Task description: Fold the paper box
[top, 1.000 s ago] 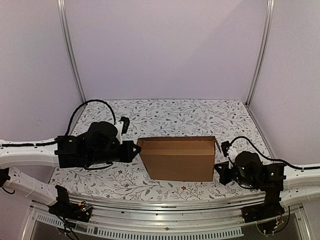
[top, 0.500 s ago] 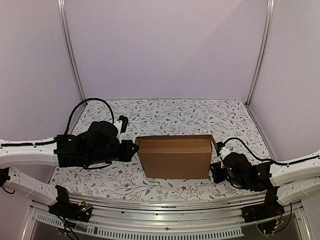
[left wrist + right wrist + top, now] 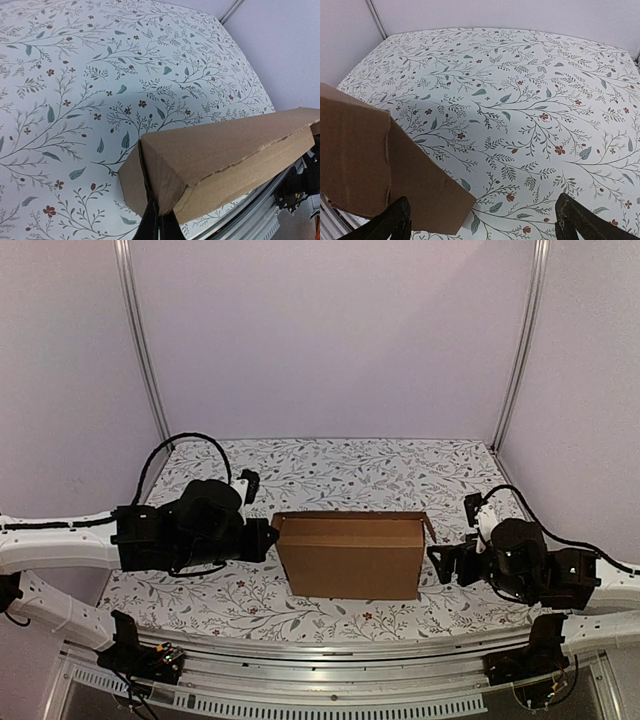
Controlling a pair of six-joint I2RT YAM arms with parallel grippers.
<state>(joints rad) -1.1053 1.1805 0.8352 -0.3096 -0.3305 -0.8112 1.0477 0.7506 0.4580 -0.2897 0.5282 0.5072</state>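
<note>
Box (image 3: 350, 558) sitting folded up mid-worktop (image 3: 350, 465), toward the front edge, long side facing the arms.

Change on the right:
- a second ago: right hand (image 3: 438, 565) pinched shut beside the box's right end
- half a second ago: pushed up against that end
- now: backed off and sprung wide open, gripping nothing

Confirmed in the right wrist view: fingers (image 3: 395, 222) spread out to both lower corners, only bare worktop between, box end off to the left and not touching.

No change on the left. Left hand (image 3: 270, 538) fully closed, tips pinching the thin cardboard at the box's left end, holding it. Same in the left wrist view: closed fingers (image 3: 156, 226) pinching the near corner from below.

Box nudged slightly left versus a second ago, top looking flatter.

Reads as a finished press on the right end: side pushed in, then release. Small tab (image 3: 430, 528) at the back right corner still poking up, so probably not fully seated. Can't tell from here whether the lid is locked.

Likely next: push that tab in while keeping the left grip to stop any sliding. Risk: light cardboard skating across the worktop under a one-sided push.
</note>
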